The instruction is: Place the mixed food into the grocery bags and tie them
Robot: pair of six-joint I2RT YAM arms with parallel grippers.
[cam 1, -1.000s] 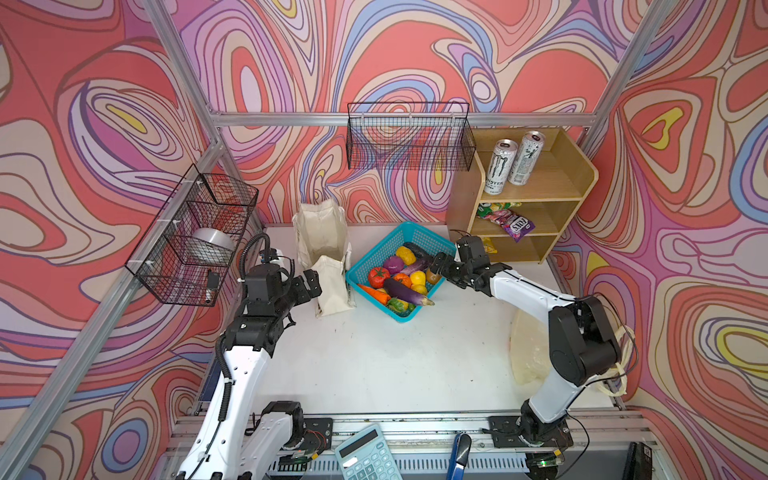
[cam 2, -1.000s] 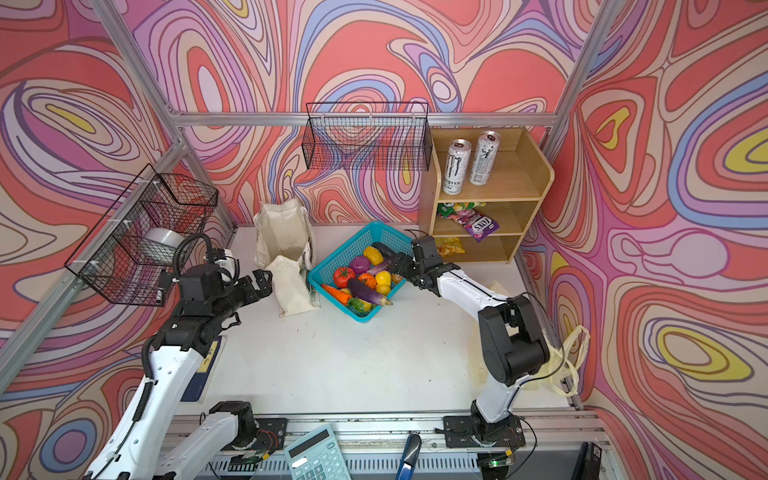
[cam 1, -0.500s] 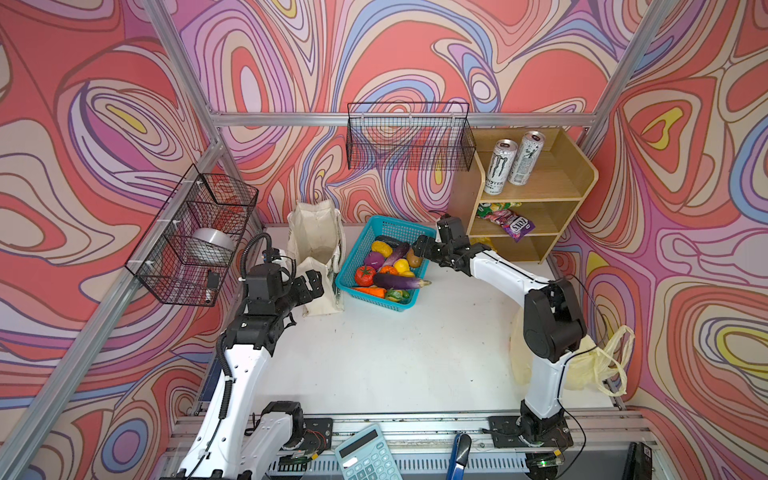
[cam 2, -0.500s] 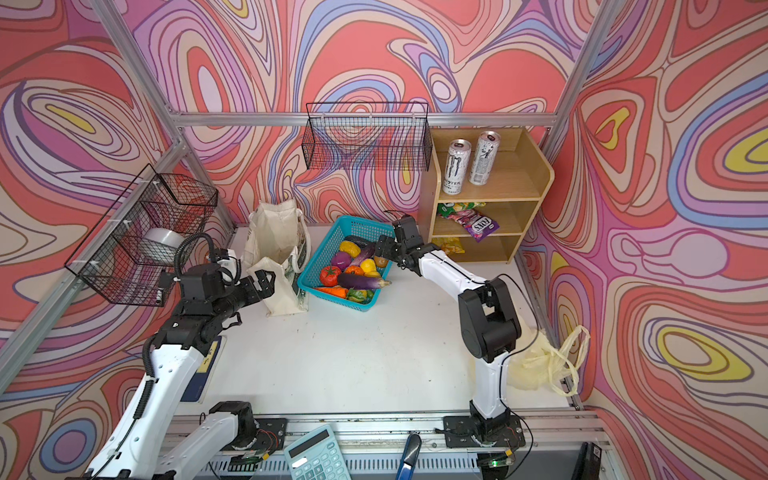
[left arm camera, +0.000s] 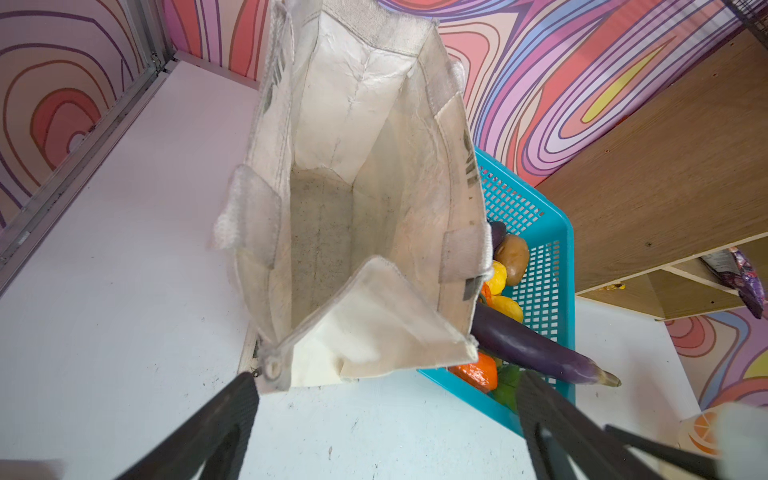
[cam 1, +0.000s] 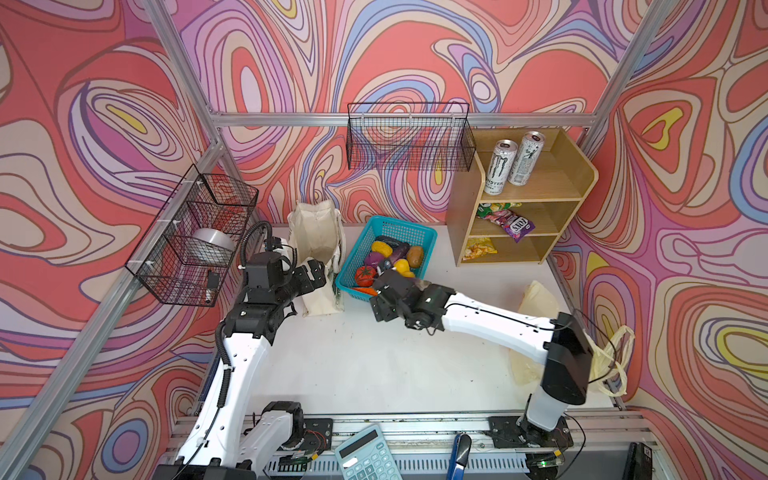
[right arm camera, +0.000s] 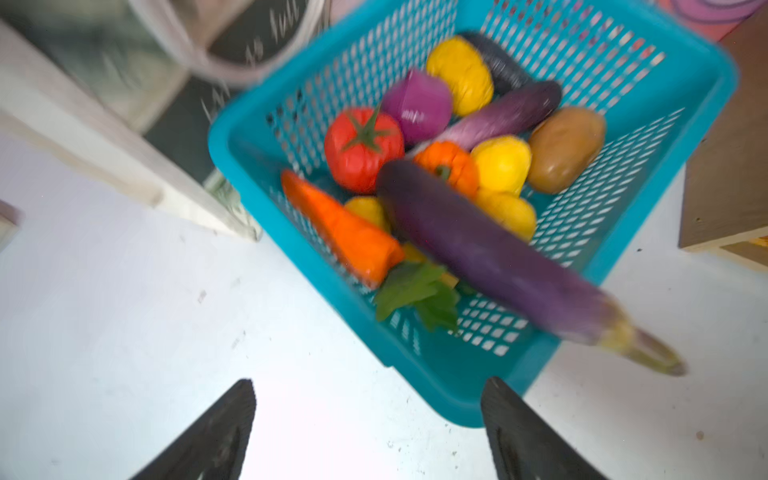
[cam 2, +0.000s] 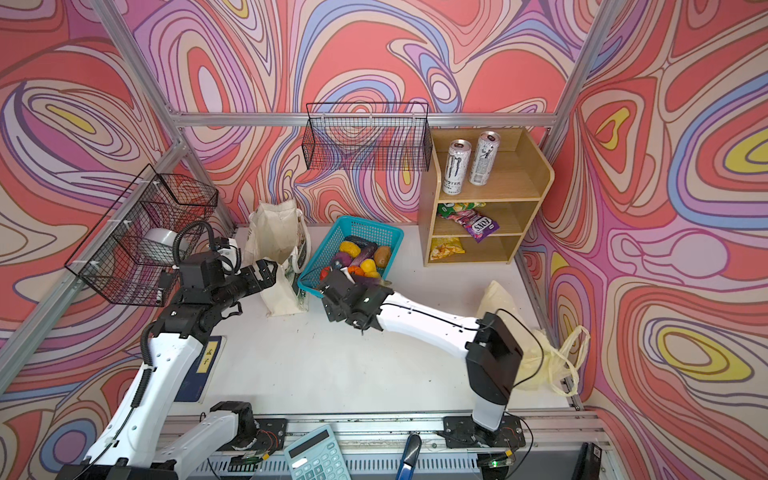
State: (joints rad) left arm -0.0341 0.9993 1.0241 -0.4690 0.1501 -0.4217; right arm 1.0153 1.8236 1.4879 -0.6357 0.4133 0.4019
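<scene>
Mixed food (cam 1: pixel 399 253) sits in your teal basket (cam 1: pixel 405 230), mid-frame in both top views, beside the empty canvas tote (cam 1: pixel 316 237); the plastic bag (cam 1: pixel 538 297) lies far right. First pick, it seems: left gripper (left arm camera: pixel 388 376) and right gripper (right arm camera: pixel 370 382) both gape, holding nothing. Next, lower the right over one piece. You have one tomato (right arm camera: pixel 363 143), one carrot (right arm camera: pixel 340 228), one potato (right arm camera: pixel 567 147), at least two eggplants (right arm camera: pixel 478 245), two bags.

The left arm (cam 1: pixel 241 357) and right arm (cam 1: pixel 494 322) are white shells with black joints. A ribbed black hose (cam 1: pixel 258 224) loops above the left wrist.
</scene>
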